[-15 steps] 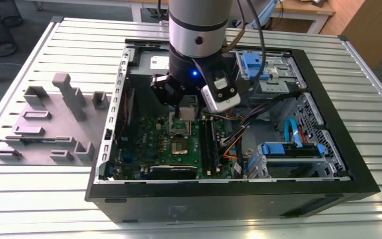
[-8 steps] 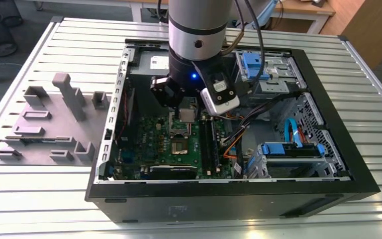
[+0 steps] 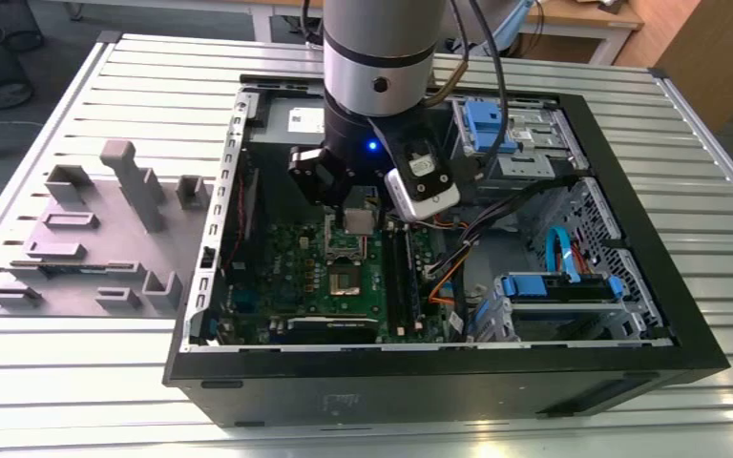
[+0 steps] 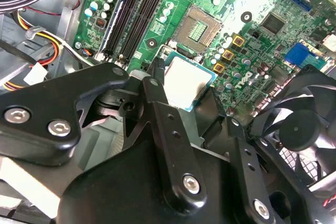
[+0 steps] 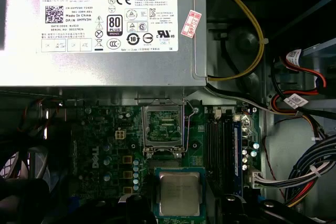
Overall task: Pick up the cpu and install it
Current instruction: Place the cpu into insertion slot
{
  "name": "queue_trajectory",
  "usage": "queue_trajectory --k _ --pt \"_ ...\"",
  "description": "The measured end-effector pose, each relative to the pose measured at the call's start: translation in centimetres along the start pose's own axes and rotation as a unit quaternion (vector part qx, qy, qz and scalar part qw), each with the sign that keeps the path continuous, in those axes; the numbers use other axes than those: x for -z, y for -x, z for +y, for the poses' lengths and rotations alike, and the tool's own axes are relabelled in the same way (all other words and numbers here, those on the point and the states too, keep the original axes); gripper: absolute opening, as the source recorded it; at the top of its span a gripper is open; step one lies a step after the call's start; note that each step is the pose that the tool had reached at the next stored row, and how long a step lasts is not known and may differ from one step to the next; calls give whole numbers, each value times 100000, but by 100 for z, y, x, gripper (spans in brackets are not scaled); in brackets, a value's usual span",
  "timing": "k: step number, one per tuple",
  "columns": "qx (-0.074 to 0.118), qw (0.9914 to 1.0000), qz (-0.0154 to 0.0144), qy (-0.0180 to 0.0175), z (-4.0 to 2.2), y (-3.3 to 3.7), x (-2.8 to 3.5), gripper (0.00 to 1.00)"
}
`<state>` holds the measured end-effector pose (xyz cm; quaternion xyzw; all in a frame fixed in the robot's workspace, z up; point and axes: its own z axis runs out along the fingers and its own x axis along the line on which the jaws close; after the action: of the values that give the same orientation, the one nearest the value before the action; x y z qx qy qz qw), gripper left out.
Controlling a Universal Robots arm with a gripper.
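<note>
1 cpu clamped in the tool, held above the motherboard.
From the exterior view's left: grey fixture blocks on the tabletop, then the open computer case. Install step, I judge. The cpu hangs just beside the open socket, so seating calls for squaring it up.

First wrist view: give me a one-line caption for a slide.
Gripper holding the cpu over the motherboard, near the open, empty socket beside the power supply.
</note>
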<state>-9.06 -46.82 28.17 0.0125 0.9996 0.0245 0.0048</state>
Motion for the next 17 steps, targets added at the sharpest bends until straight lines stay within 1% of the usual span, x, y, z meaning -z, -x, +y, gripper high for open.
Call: queue_trajectory --k 4,10,17 --pt "2 100000 1 -2 -7 0 -25 47" --pt "2 100000 -3 6 -37 0 -79 47" --pt "2 100000 0 0 -75 0 -121 47"
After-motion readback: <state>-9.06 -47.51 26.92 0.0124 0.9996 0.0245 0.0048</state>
